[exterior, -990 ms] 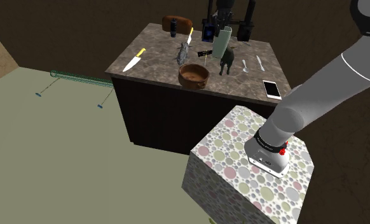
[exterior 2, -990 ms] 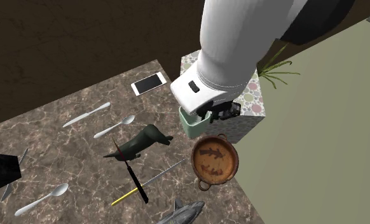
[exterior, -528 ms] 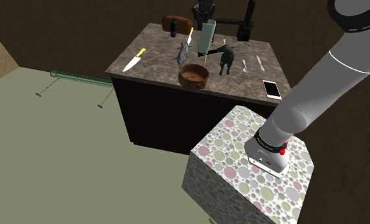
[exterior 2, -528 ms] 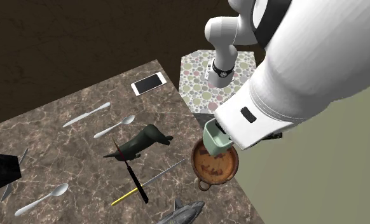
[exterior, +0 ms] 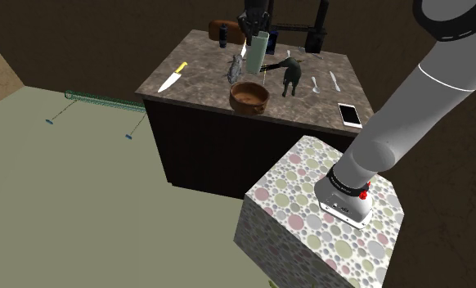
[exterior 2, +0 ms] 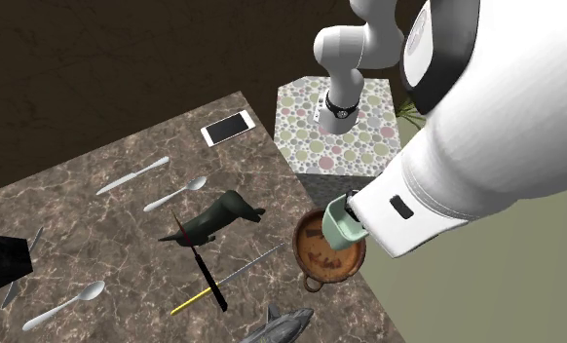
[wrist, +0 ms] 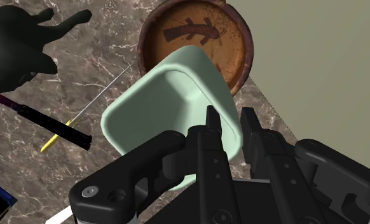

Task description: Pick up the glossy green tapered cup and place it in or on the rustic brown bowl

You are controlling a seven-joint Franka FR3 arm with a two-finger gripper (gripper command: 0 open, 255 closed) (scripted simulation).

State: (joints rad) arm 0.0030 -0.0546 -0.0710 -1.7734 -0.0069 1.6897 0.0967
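Pale green cup (wrist: 168,105) hangs in my jaws, pinched by one wall, up over the brown bowl (wrist: 236,54). The desk (exterior: 197,59) is brown marble and the floor (exterior: 65,204) is olive. A second ago the cup was beside the bowl.

The cup (wrist: 171,108) is pale green, the bowl (wrist: 233,54) brown, the tabletop (wrist: 107,48) veined brown, the stand (exterior: 310,196) pastel-dotted
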